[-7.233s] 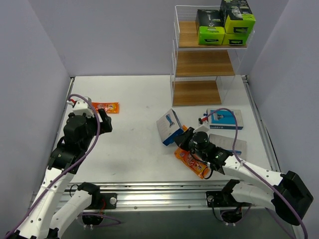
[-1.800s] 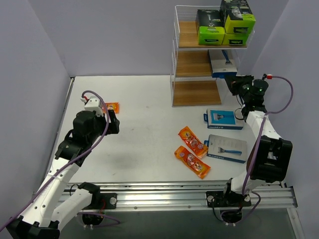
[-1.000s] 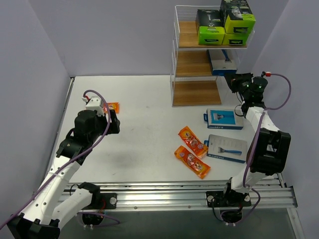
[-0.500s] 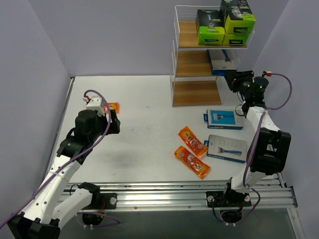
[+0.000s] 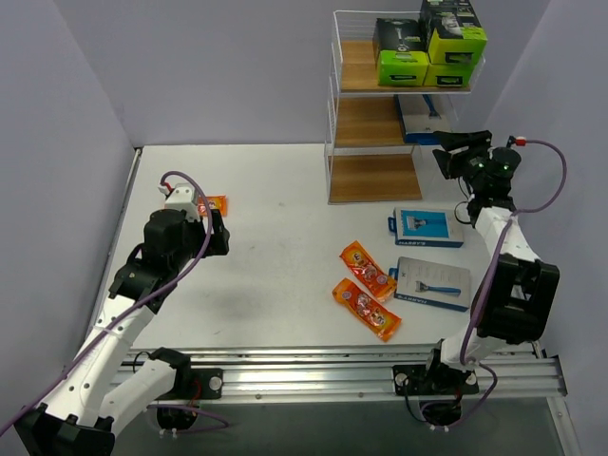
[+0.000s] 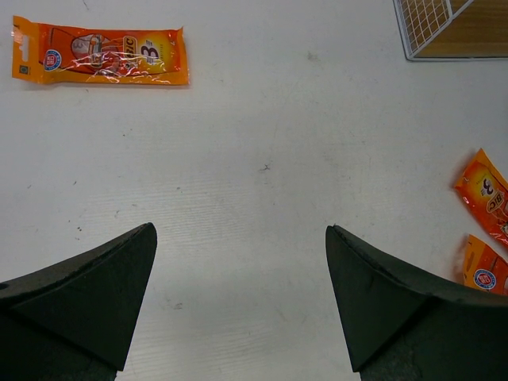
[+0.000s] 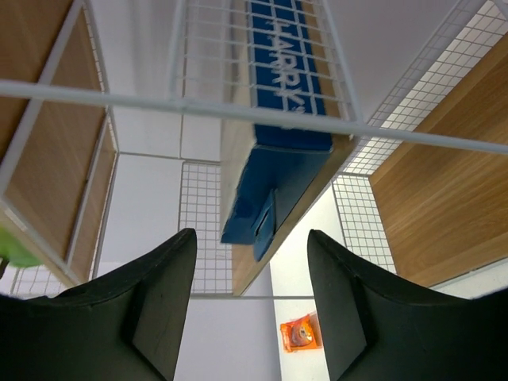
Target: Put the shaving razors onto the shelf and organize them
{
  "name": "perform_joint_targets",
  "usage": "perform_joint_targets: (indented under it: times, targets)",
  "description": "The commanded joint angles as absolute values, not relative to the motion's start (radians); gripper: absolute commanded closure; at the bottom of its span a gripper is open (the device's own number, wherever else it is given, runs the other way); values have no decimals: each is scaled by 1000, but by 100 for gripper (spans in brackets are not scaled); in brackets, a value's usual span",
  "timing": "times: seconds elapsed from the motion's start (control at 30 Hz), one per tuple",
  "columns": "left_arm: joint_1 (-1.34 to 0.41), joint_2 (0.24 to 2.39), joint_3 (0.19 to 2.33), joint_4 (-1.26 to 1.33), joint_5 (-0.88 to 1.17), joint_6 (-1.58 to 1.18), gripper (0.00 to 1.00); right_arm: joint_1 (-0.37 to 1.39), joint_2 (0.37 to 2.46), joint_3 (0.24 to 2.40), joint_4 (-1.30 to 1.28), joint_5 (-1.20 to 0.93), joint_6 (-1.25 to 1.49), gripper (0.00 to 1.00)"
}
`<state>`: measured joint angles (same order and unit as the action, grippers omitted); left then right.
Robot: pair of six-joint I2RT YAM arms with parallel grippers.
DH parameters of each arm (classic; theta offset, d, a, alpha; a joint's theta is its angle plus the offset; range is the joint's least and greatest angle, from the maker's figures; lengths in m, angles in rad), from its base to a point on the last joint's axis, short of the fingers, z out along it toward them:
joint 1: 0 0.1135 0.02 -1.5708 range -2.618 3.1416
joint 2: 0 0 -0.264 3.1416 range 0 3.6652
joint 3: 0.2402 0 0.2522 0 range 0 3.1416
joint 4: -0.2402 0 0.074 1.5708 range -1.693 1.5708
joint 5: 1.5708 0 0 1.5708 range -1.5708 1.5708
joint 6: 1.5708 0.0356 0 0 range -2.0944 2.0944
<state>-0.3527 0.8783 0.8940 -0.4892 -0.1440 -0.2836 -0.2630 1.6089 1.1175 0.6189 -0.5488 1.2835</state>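
The top external camera sits high above and behind the arm bases. It looks down and forward across the table to the shelf, which stands at the top of its view, right of centre. The left wrist camera hangs well left of the shelf and faces almost straight down past the left gripper. Only the shelf's bottom corner enters its view, at upper right. It shares the orange packet left of the shelf with the overhead view. The right wrist camera is close against the shelf, rolled sideways. It looks through the wire past the right gripper at the blue pack on the middle board, which the overhead view also shows.
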Motion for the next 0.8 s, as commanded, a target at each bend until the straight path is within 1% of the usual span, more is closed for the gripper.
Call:
perform_joint_targets:
  times: [0.0, 0.17, 0.27, 0.3, 0.33, 0.43, 0.5, 0.63, 0.7, 0.77]
  targets:
    - [-350, 877, 908, -451, -126, -273, 4, -279, 1485, 1086, 612, -587, 1240, 46]
    - [-350, 871, 910, -453, -127, -272, 4, -296, 1349, 965, 528, -574, 1151, 44]
    - [-348, 868, 910, -453, -123, -272, 4, -296, 1260, 875, 437, -545, 1063, 44]
    - [-348, 865, 910, -453, -123, -272, 4, -296, 1238, 824, 398, -537, 1043, 46]
    - [-347, 864, 910, -454, -118, -272, 4, -296, 1218, 799, 378, -531, 1001, 49]
    - [-347, 858, 910, -453, -112, -272, 4, -295, 1143, 698, 313, -496, 922, 52]
    - [-347, 853, 910, -449, -110, -272, 4, -296, 1105, 655, 270, -479, 890, 52]
    - [-347, 851, 908, -448, -91, -275, 4, -296, 1091, 575, 236, -428, 804, 48]
    - [-347, 847, 908, -448, -84, -275, 4, -288, 1115, 555, 235, -422, 747, 52]
    - [-347, 842, 907, -446, -86, -275, 4, -276, 1140, 560, 221, -404, 692, 66]
